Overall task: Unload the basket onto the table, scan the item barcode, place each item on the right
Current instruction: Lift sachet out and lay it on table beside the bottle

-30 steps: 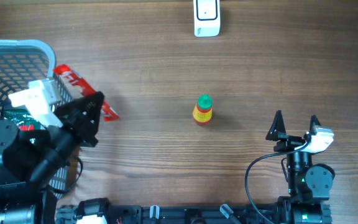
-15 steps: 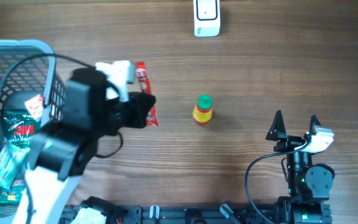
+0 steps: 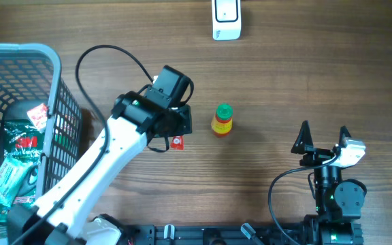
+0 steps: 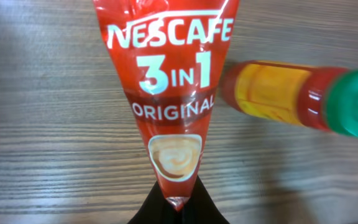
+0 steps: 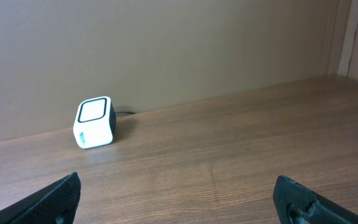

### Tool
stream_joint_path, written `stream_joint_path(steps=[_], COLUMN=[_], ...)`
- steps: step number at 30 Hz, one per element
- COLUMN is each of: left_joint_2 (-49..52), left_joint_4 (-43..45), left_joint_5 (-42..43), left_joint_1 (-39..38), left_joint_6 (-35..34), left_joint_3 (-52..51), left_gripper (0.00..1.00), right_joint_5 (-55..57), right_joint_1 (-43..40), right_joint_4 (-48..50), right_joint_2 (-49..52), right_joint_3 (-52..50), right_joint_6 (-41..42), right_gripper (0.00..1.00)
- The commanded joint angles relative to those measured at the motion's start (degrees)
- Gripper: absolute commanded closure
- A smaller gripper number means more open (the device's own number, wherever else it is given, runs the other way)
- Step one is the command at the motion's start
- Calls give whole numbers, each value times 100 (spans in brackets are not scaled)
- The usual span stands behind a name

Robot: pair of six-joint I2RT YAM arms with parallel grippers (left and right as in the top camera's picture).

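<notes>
Red foil fills the left wrist view: a Nescafé 3-in-1 sachet [image 4: 169, 93], its narrow end pinched between the closed fingers of the left claw [image 4: 176, 205]. The printed face with the coffee cup picture is turned toward that camera, and the rest of the packet spreads out away from the claw above the wooden worktop [image 3: 305, 75]. Whether the sachet touches the wood cannot be told. From overhead the left arm reaches to the middle of the worktop, and only a small red corner of the packet shows below the claw. A little yellow and red bottle [image 3: 222, 120] with a green cap stands just beside it, apart from the packet. The white scanner [image 3: 226, 19] sits at the far edge, well apart from the sachet. The right claw [image 3: 324, 136] rests near the front edge, fingers spread wide and holding nothing. A grey basket [image 3: 19, 49] with green packets is at the left.
</notes>
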Motion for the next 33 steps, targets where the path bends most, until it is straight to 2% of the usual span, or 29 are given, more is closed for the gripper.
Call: stream_joint_path(steps=[1,12,18,20,22,26,29,31,33], left_joint_2=[560,1740,2033,2131,2162,2162,2162,2162,2162], left_joint_4=[52,483,531,551,640,745,743,739,702], left_joint_5=[-243,-240,-155,-155,-153,-155,-155,-155,-155], left_joint_1=[-20,-20,-57,-107,-188,-431,-566,-649,-739], left_joint_6=[-332,-439,-442,-442,-461,-570,-568,-568,-568], left_joint_3=[59,48,24,-20,-168,-468,-573,-603,-603], left_gripper=[96,96,93,89,83,61,37,4,0], right_joint_5=[87,87,87,87,87,87,87,87,87], right_joint_1=[33,33,33,33,33,33,33,33,33], right_joint_4=[28,28,28,28,28,28,28,28,28], right_joint_2=[7,7,7,7,7,7,7,7,7], right_joint_3=[0,0,0,0,0,0,0,0,0], right_joint_6=[-109,-111,-109,-111,-111,-109,-109,-111,-109], right_gripper=[0,0,0,0,0,0,0,0,0])
